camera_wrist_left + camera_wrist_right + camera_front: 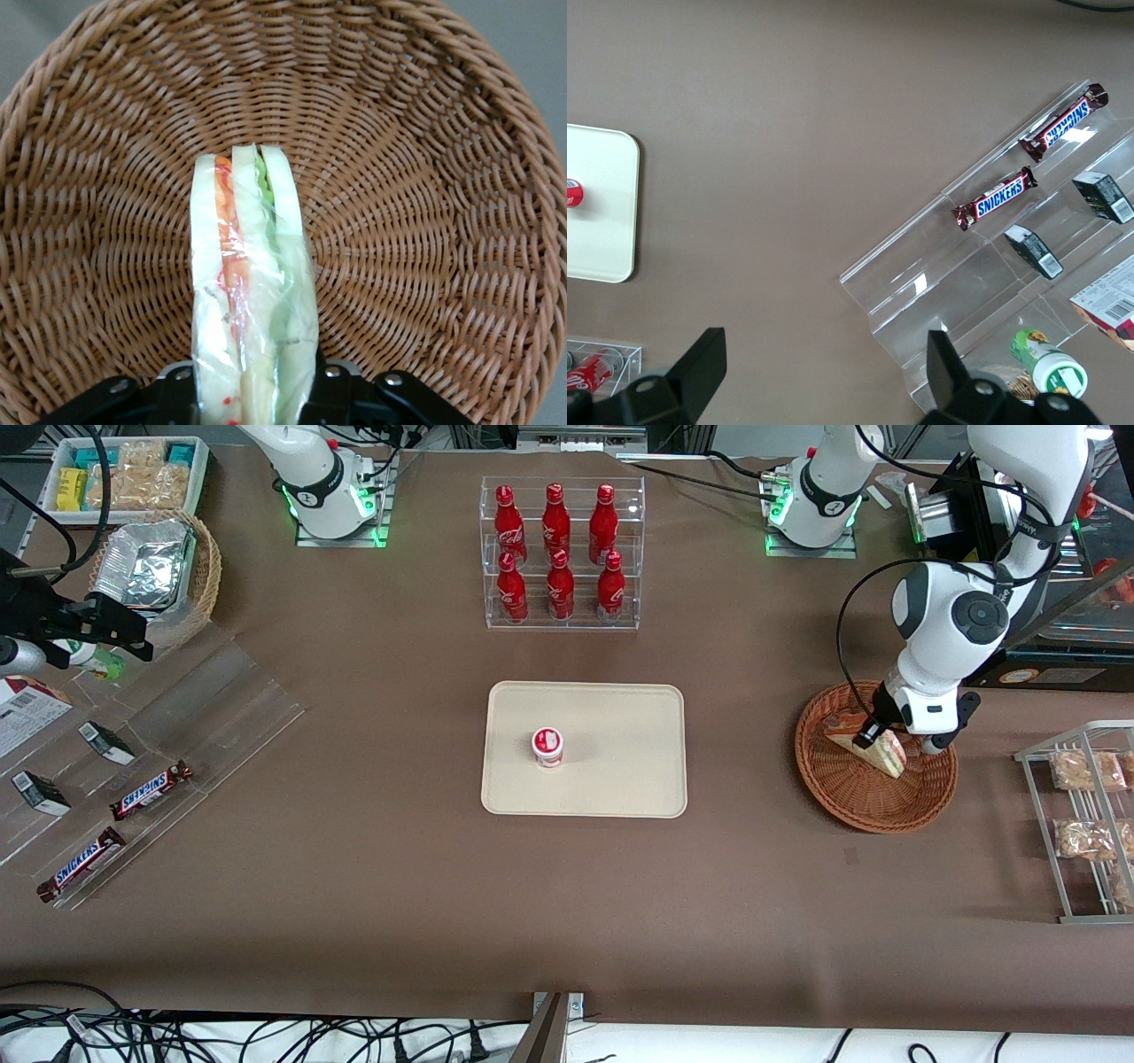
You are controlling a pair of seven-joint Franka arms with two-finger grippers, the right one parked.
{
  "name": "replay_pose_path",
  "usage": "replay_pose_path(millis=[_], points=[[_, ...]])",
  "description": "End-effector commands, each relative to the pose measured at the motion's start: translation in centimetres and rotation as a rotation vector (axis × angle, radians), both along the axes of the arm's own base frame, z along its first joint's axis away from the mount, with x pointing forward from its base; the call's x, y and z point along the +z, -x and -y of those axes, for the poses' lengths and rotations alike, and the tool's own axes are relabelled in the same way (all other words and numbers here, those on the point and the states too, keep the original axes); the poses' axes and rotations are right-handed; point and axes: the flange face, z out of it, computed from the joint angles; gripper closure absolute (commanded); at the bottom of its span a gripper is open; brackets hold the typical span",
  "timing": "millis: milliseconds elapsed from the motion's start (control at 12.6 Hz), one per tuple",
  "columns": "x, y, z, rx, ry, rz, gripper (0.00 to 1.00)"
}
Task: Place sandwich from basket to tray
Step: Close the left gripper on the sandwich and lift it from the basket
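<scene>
The sandwich (pixel 252 301) stood on edge in the basket (pixel 850 797), the gripper (pixel 893 742) closed on its wrapped sides, so the grasp seemed done and next came a lift toward the tray (pixel 620 779).

The gripper (pixel 895 742) sits low in the basket (pixel 850 802), at right of the front frame, jaws closed on the sandwich (pixel 881 753). Bare tablecloth lies between basket and tray (pixel 620 779). A small cup (pixel 547 747) stands on the tray's middle; bottles (pixel 556 549) stand above.
</scene>
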Motion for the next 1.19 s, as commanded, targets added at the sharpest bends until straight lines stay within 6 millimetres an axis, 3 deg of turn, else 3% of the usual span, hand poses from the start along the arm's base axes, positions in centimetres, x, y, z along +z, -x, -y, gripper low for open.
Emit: replay_pose_path(millis=[0,396,712,1108], points=[[3.4,-1.4,-0.4,-0.017,-0.031,-0.021,1.0],[14.0,-5.8,-0.5,-0.113,-0.075,-0.154,1.0],[21.2,-7.6,0.3,-0.24,-0.073,-0.22,1.0],[28.6,-8.2,4.8,-0.533,0.052,-0.206,1.0]])
